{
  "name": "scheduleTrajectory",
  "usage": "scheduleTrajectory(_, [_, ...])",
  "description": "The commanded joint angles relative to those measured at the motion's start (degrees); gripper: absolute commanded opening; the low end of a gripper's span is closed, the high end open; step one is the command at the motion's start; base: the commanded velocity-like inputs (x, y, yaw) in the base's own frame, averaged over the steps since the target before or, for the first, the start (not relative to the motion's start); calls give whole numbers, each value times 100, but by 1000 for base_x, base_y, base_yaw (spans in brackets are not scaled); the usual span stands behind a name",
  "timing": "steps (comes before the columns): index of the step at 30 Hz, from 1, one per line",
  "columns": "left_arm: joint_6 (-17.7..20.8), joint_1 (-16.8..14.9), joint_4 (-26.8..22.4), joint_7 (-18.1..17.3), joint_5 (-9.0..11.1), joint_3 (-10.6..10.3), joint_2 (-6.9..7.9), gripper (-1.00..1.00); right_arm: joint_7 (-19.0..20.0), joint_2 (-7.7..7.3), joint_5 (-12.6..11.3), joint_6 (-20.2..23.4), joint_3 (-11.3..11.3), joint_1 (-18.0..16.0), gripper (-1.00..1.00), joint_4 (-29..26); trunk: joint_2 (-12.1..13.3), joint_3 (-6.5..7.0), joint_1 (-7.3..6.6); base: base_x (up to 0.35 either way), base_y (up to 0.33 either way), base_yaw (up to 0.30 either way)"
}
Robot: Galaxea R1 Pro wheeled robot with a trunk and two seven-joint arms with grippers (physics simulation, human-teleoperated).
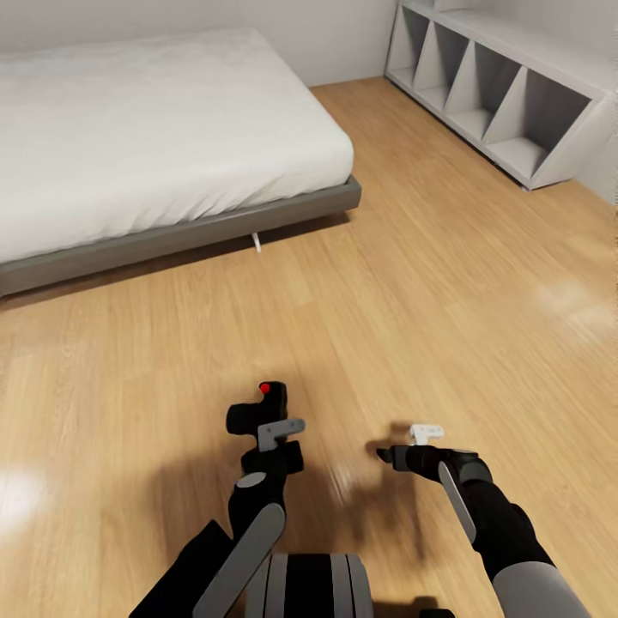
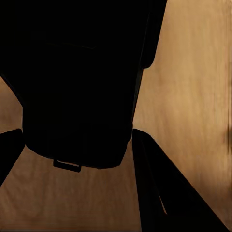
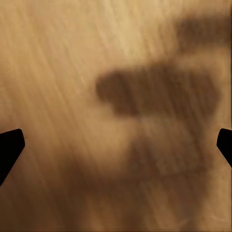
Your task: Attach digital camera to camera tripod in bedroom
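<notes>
The digital camera (image 1: 273,396), black with a red spot on top, is held above the wood floor in my left gripper (image 1: 257,421), which is shut on it. Seen from the left wrist, the camera (image 2: 82,96) is a large dark body between the two fingers (image 2: 145,174). My right gripper (image 1: 390,453) hovers over bare floor to the camera's right, open and holding nothing. The right wrist view has its fingertips (image 3: 9,147) wide apart at the frame's edges, with only planks and shadows between them. The camera tripod is out of view.
A low grey-framed bed (image 1: 215,225) with a white mattress fills the far left. A white open shelf unit (image 1: 506,103) runs along the far right wall. Light wood floor (image 1: 412,283) lies between them and ahead of me.
</notes>
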Motion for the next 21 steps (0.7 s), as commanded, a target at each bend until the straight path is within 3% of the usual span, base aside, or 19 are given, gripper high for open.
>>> scheduleTrajectory(1, [11, -5, -8, 42, 92, -5, 9, -100, 7, -2, -37, 34, -7, -2, 100, -7, 0, 19, -3, 0, 0, 0])
scheduleTrajectory(3, [-72, -5, -10, 43, 287, 0, 50, -100, 19, -6, -37, 37, -7, -2, 100, -11, 3, 64, -8, 0, 0, 0])
scheduleTrajectory(6, [-121, -5, -15, 36, 422, 10, 96, -100, 25, -8, -51, 38, -11, -3, 100, -13, 7, 130, -16, 0, 0, 0])
scheduleTrajectory(7, [-157, -5, -18, -24, 531, 97, 148, -100, 29, -8, -55, 38, -13, -4, 100, -15, 8, 152, -19, 0, 0, 0])
scheduleTrajectory(9, [-168, -5, -18, -114, 559, 189, 175, -100, 27, -6, -56, 32, -14, -5, 100, -15, 11, 197, -24, 0, 0, 0])
scheduleTrajectory(13, [-172, -5, -13, -628, 618, 548, 320, -100, 19, -3, -56, 31, -21, -2, 100, -15, 16, 285, -34, 0, 0, 0])
scheduleTrajectory(15, [-170, -5, -8, -977, 694, 690, 433, -100, 17, -3, -51, 40, -22, -3, 100, -15, 19, 330, -39, 0, 0, 0])
scheduleTrajectory(16, [-167, -5, -1, -1401, 838, 793, 557, -100, 17, -4, -41, 52, -23, -4, 100, -14, 20, 352, -42, 0, 0, 0])
scheduleTrajectory(18, [-165, -5, 10, -1870, 1046, 862, 687, -100, 19, -6, -37, 60, -24, -4, 100, -13, 23, 396, -47, 0, 0, 0])
scheduleTrajectory(21, [-168, -5, 36, -2823, 1592, 941, 998, -100, 26, -9, -49, 65, -30, -3, 100, -9, 27, 462, -55, 0, 0, 0])
